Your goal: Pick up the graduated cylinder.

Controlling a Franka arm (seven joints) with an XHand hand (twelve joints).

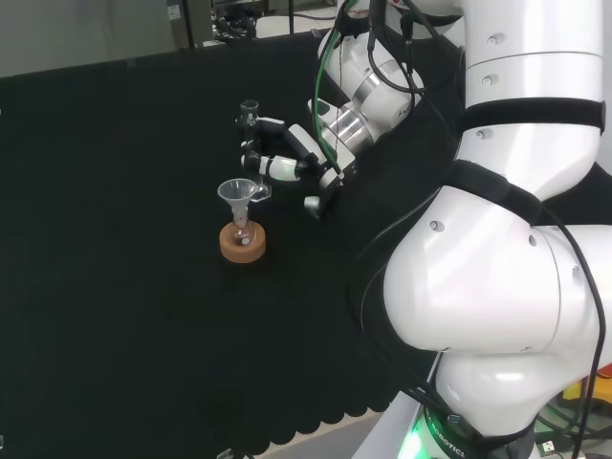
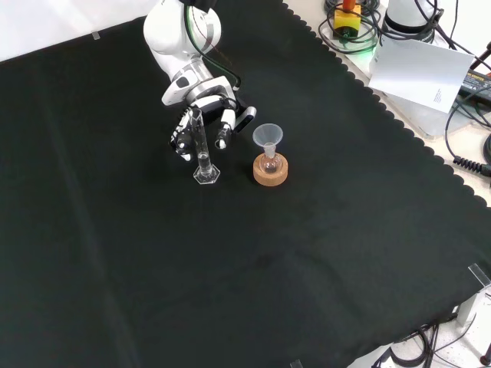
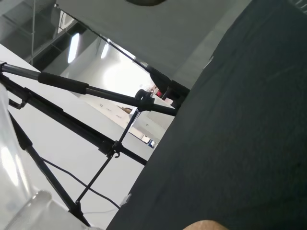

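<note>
The graduated cylinder (image 2: 202, 153) stands upright on the black cloth of the bench (image 2: 322, 253), its base touching the cloth. The hand (image 2: 205, 115) has its fingers curled beside the cylinder's middle. Just right of it in the front view, a small flask with a funnel (image 2: 268, 138) sits in a cork ring (image 2: 271, 172).

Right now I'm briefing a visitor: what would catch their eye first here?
The hand at the upright cylinder, left of centre in the front view, fingers curled beside its tube; whether they touch it is unclear. Just right stands a funnel in a small flask on a cork ring.
</note>
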